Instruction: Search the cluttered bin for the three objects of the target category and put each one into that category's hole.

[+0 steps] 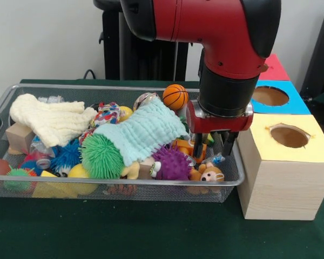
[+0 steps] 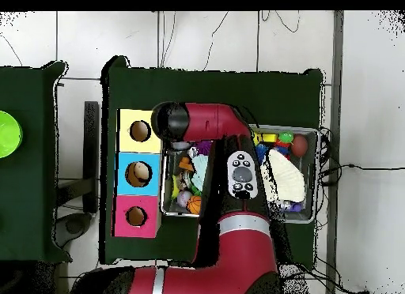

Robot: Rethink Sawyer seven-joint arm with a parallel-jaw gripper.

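Observation:
The wire-mesh bin (image 1: 0,110) is full of toys. My gripper (image 1: 212,147) hangs at the bin's left end with its fingers (image 1: 197,147) apart and lowered among the toys, holding nothing. An orange-tan plush animal (image 1: 207,174) lies just in front of it at the front left corner. An orange thing (image 1: 182,147), partly hidden, lies beside the right finger. No striped tiger plush shows. The red top (image 1: 274,69) of the wooden box is farthest back and its hole is hidden there. The hole (image 2: 136,216) shows in the overhead view, where the arm hides my gripper.
A mint knitted cloth (image 1: 143,135), a cream cloth (image 1: 51,121), a green spiky ball (image 1: 101,156), a purple spiky ball (image 1: 173,163) and a small basketball (image 1: 175,96) crowd the bin. The yellow-topped hole (image 1: 289,136) and blue-topped hole (image 1: 270,96) lie left of my gripper.

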